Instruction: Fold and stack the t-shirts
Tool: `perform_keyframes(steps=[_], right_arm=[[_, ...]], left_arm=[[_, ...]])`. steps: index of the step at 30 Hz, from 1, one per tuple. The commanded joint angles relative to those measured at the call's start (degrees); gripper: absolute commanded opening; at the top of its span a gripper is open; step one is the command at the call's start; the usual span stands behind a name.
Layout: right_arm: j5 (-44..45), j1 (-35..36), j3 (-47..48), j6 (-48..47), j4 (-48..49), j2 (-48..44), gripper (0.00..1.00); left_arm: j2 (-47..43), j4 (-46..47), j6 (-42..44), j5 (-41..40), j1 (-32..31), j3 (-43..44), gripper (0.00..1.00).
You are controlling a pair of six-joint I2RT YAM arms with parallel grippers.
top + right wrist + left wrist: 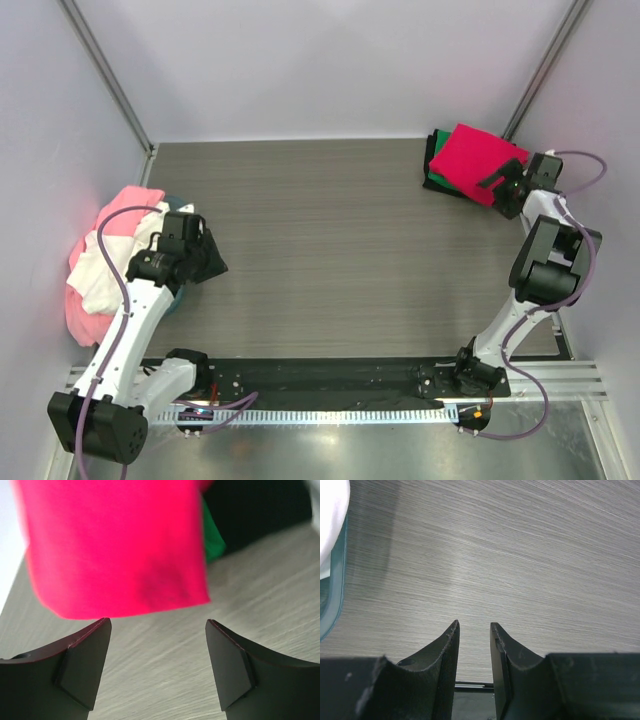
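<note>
**Soft cloth waiting at left, folded stack at far right**

Nearest of all, the left gripper (474, 625) is seen over the grey wood-grain tabletop (330, 230) with its jaws parted only narrowly and nothing held between them. Just to its left, an unfolded heap is found against the side wall: a white t-shirt on top, a light pink t-shirt draped beneath it, and a greyish-teal plastic bin (334, 605) showing at the edge.

Farther off, in the far right corner, the right gripper (157, 622) is held wide open and empty, just short of a folded bright crimson t-shirt (115, 545). This lies on a vivid green t-shirt (212, 535), with a black t-shirt (260, 510) lowest.

The cloth is judged light, limp and easily bunched; no shape would be kept once it is lifted. A single layer should be pinched at a hem or shoulder seam, so that neighbouring shirts are not dragged along. Two grasp points would likely be needed to spread a shirt flat.
</note>
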Motion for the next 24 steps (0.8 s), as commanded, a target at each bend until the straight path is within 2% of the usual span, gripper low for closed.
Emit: perform_keyframes(steps=[1, 9, 11, 12, 13, 15, 16, 20, 21, 24], right_arm=[[-3.5, -0.6, -1.0, 3.3, 5.0, 2.3, 0.81], [-3.2, -0.9, 1.0, 1.3, 7.3, 7.2, 0.81], [-3.0, -1.0, 1.1, 1.3, 8.8, 8.2, 0.76], [-3.4, -1.0, 1.6, 1.3, 9.2, 8.5, 0.73], [-3.4, -1.0, 1.8, 1.3, 9.4, 8.7, 0.64], [-3.2, -1.1, 1.9, 1.1, 9.7, 8.8, 0.56], [-2.7, -1.1, 2.1, 0.9, 10.2, 8.7, 0.47], [-1.0, -1.8, 3.8, 0.1, 9.9, 8.1, 0.25], [-0.5, -1.8, 4.9, -0.2, 9.3, 8.0, 0.2], [2.1, -2.2, 8.1, -1.8, 6.0, 7.9, 0.17]], left_arm=[[-0.9, 1.1, -0.3, -0.4, 0.3, 0.2, 0.32], [-0.7, 1.1, -0.3, -0.4, 0.3, 0.2, 0.32], [-0.5, 1.1, -0.3, -0.3, 0.2, 0.2, 0.32], [-0.5, 1.0, -0.3, -0.4, 0.3, 0.2, 0.33], [-0.4, 1.1, -0.3, -0.4, 0.2, 0.1, 0.32], [-0.2, 1.1, -0.3, -0.5, 0.2, 0.1, 0.32], [-0.2, 1.0, -0.3, -0.4, 0.3, 0.2, 0.32], [0.0, 1.0, -0.3, -0.3, 0.2, 0.2, 0.33], [0.0, 1.1, -0.3, -0.3, 0.3, 0.2, 0.32], [0.0, 1.1, -0.3, -0.2, 0.2, 0.1, 0.32]])
